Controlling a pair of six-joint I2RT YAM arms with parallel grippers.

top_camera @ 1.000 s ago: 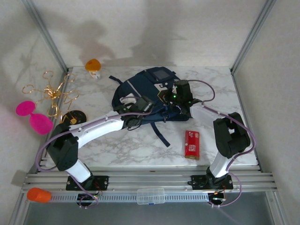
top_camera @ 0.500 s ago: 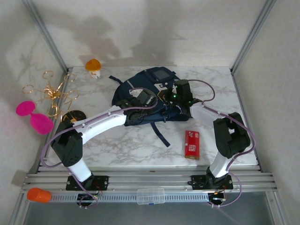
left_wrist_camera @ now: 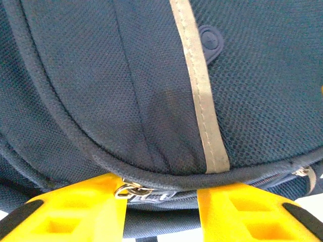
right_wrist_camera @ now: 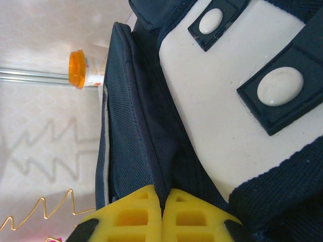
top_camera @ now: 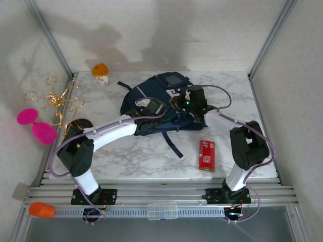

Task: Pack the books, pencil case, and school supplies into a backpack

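**Meanwhile, both grippers work at the backpack; red box waits beside it**

Centrally on the marble table point(top_camera: 126, 156) lies the backpack point(top_camera: 161, 88), navy, with a strap trailing off its near edge. Both arms reach onto it.

The left gripper point(left_wrist_camera: 161, 194) sits at the backpack's near left side. In the left wrist view its yellow fingers point(left_wrist_camera: 81, 206) stand apart beneath a piped seam, and a small metal zipper pull point(left_wrist_camera: 128, 190) lies against the inner edge of the left-hand finger. Navy fabric fills the gap, and it is hard to say whether the jaws pinch it or merely straddle it. A pale stripe point(left_wrist_camera: 202, 91) runs up the panel above them.

The right gripper point(right_wrist_camera: 162, 196) is at the backpack's right side, its two fingers nearly closed with a narrow strip of navy fabric between them, their tips against a fold of navy fabric next to a white patch point(right_wrist_camera: 222, 116).

The school supplies point(top_camera: 206, 155), a flat red box, lie on the table near the backpack's near right corner, apart from it. An orange-capped bottle point(top_camera: 100, 70) stands beyond the backpack's far left corner.
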